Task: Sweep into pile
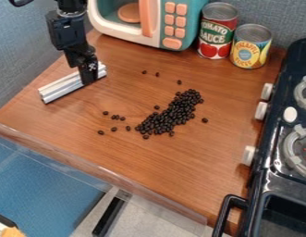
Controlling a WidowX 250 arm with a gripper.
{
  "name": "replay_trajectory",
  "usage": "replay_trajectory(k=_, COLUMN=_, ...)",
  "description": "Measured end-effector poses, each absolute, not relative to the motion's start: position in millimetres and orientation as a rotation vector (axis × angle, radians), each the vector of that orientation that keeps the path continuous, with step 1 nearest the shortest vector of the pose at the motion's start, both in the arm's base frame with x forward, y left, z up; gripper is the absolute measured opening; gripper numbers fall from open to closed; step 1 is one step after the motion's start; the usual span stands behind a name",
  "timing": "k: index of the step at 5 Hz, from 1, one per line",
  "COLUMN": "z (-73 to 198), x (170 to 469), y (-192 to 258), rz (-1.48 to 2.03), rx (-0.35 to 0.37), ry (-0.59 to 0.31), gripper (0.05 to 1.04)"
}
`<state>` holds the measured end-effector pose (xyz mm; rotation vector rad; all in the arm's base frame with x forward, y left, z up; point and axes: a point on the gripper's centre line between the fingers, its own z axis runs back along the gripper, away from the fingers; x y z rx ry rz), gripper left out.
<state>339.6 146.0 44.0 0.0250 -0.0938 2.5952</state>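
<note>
**Silver bar lying apart from dark beans**

The silver bar is beside the fingers of the black gripper, at the upper left of the counter. Most dark beans are heaped near the middle; others are scattered around.

passage runs between beans and the blocking stove.

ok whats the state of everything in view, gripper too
gripper: jaws open by the bar
bar: lying on the left part of the counter, away from the beans
beans: mostly in one long pile, several scattered around it
microwave: door looks shut
red can: upright
yellow can: upright, beside the red can
stove: can't tell if on or off
</note>
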Motion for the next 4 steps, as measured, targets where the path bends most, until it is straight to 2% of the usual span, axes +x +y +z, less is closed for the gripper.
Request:
replay_trajectory(k=1, z=33.5, x=337.7, y=145.0, rz=2.594, rx=0.054, ry=-0.07, gripper=1.001)
replay_trajectory(k=4, z=36.6, x=334.2, y=158.0, rz=2.622, rx=0.057, ry=-0.078, gripper=1.001)
